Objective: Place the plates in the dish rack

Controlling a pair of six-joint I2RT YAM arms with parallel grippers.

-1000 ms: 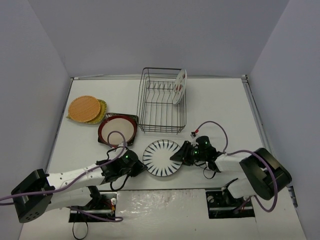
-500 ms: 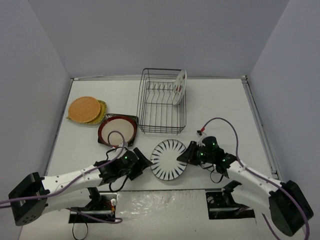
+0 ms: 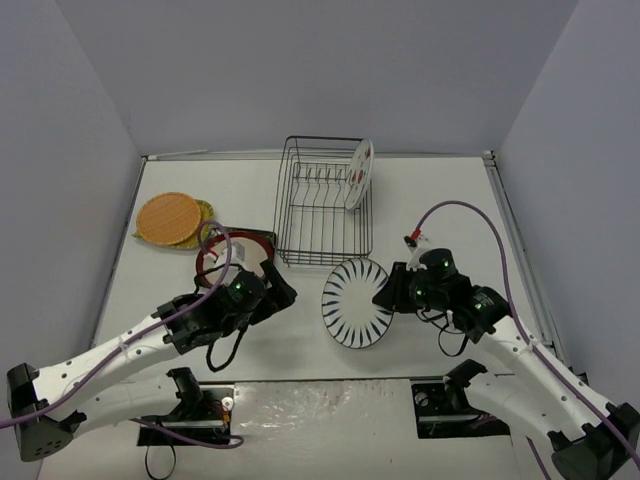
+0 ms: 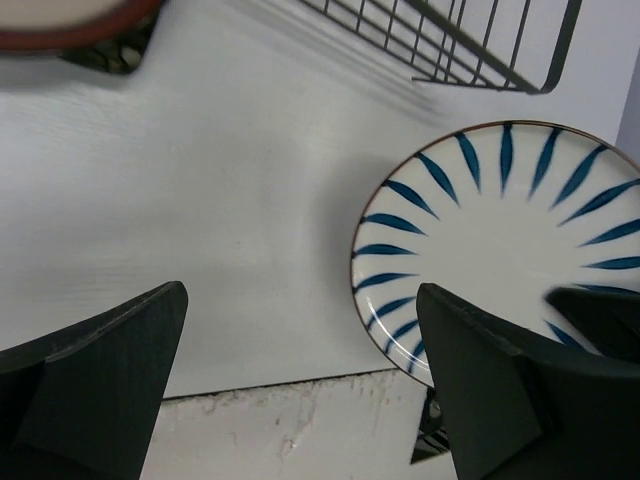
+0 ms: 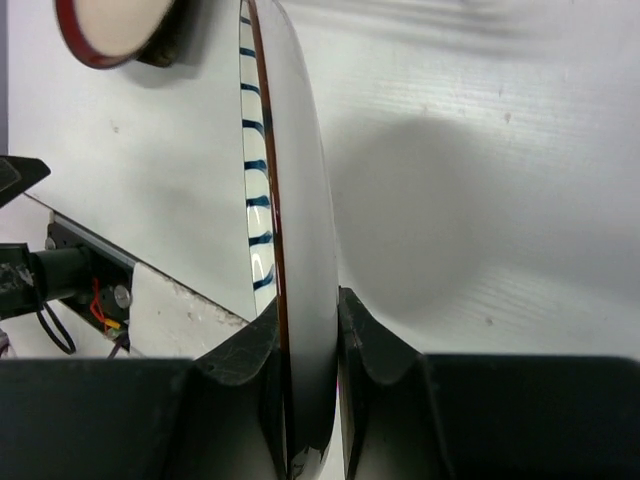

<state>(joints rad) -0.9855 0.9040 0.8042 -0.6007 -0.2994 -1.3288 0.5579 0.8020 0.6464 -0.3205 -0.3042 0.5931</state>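
Observation:
My right gripper (image 3: pixel 392 297) (image 5: pixel 308 330) is shut on the rim of the white plate with dark radial stripes (image 3: pixel 357 303) (image 5: pixel 300 200) (image 4: pixel 500 250). It holds the plate tilted on edge above the table, just in front of the black wire dish rack (image 3: pixel 285 205) (image 4: pixel 450 40). A white plate with red fruit marks (image 3: pixel 359 173) stands upright in the rack's right end. My left gripper (image 3: pixel 282 297) (image 4: pixel 300 300) is open and holds nothing, left of the striped plate. The red-rimmed cream plate (image 3: pixel 245 262) (image 4: pixel 70 15) (image 5: pixel 115 25) lies on a dark square plate (image 3: pixel 264 238), partly behind my left arm.
An orange plate (image 3: pixel 168 217) lies on a yellow-green one (image 3: pixel 206 211) at the far left of the table. The table's front edge (image 4: pixel 300 385) runs just under my left gripper. Purple cables (image 3: pixel 455 215) loop over both arms.
My left gripper has opened and drawn back to the left. My right gripper has lifted the plate, tipped it up and carried it right, toward the rack.

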